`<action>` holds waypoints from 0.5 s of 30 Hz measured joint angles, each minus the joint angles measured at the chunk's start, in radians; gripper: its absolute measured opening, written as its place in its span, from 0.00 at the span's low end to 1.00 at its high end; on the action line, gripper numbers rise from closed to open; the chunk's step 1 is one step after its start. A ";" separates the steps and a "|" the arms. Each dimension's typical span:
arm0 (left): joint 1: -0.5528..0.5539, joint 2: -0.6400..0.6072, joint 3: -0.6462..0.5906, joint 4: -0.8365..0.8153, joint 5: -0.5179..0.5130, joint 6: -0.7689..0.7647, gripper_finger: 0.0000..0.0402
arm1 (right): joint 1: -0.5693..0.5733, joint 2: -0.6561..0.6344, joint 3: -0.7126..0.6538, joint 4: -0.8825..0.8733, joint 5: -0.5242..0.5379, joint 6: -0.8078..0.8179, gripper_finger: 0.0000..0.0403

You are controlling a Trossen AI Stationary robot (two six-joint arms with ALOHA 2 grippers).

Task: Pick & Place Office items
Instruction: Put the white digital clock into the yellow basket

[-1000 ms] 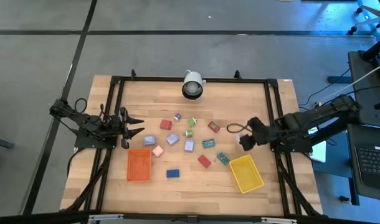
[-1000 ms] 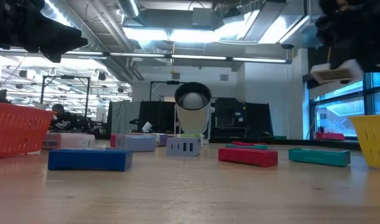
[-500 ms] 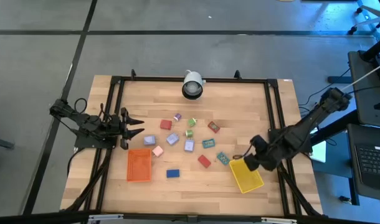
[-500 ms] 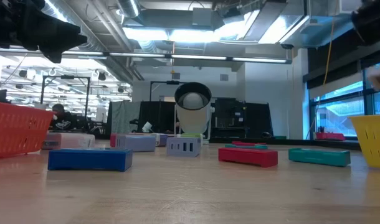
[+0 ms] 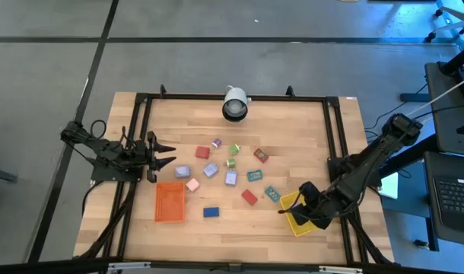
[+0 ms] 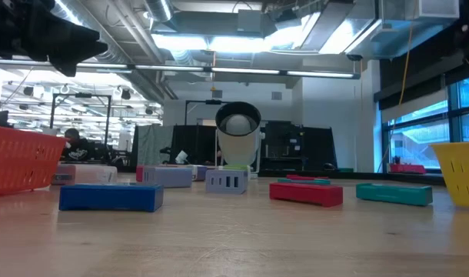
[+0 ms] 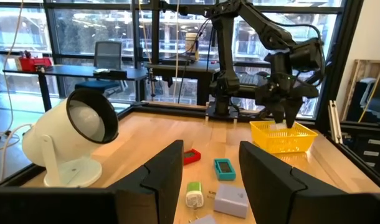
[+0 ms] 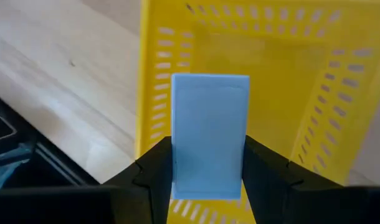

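Several small office items lie loose on the wooden table's middle, among them a red block (image 5: 202,152), a teal block (image 5: 254,176) and a blue block (image 5: 211,212). My right gripper (image 5: 297,207) hangs over the yellow tray (image 5: 300,217) at the near right, shut on a light blue block (image 8: 210,134). The left wrist view shows that gripper (image 7: 288,115) just above the tray (image 7: 283,137). My left gripper (image 5: 160,152) waits open and level at the table's left edge. My right gripper pinches the light blue block by its two long sides (image 8: 177,162), one finger (image 8: 154,171) on each side. The fingers point steeply down from above. The block is lifted clear, over the inside of the yellow tray (image 8: 302,62).
An orange tray (image 5: 170,201) sits at the near left. A white round camera (image 5: 234,104) stands at the middle of the far edge. A black frame rail (image 5: 232,97) runs around the table. Bare wood lies along the near edge between the two trays.
My right gripper has swung from the table's right middle toward the near edge and down, coming over the yellow tray with the light blue block still in its fingers. It has left the low view. The loose items have stayed put.
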 joint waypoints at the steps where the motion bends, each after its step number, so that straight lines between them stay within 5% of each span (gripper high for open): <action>1: 0.000 0.000 0.000 0.003 0.000 0.000 0.38 | 0.000 0.011 0.000 0.003 -0.008 0.006 0.39; 15: 0.000 0.000 0.000 0.018 -0.001 -0.008 0.38 | 0.000 0.058 0.000 0.026 0.005 0.016 0.42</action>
